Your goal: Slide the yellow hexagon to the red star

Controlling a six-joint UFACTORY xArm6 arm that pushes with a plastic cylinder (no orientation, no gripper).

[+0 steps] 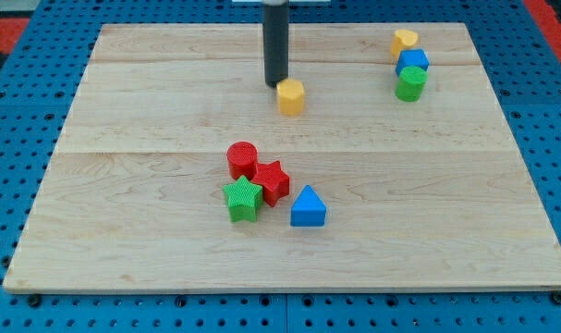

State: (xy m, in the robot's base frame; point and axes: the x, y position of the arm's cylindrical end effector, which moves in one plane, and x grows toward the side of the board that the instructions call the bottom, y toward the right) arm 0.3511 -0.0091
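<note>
The yellow hexagon (pixel 291 96) sits on the wooden board in the upper middle of the view. My tip (pixel 275 85) is just to the hexagon's upper left, touching or nearly touching it. The red star (pixel 272 181) lies lower down, near the board's middle, below and slightly left of the hexagon. It is packed against a red cylinder (pixel 242 159) on its upper left and a green star (pixel 242 200) on its lower left.
A blue triangle (pixel 308 207) lies just right of the red star. At the view's top right stand a yellow block (pixel 405 42), a blue block (pixel 412 62) and a green cylinder (pixel 410 83) in a column. The board (pixel 123 231) lies on a blue pegboard.
</note>
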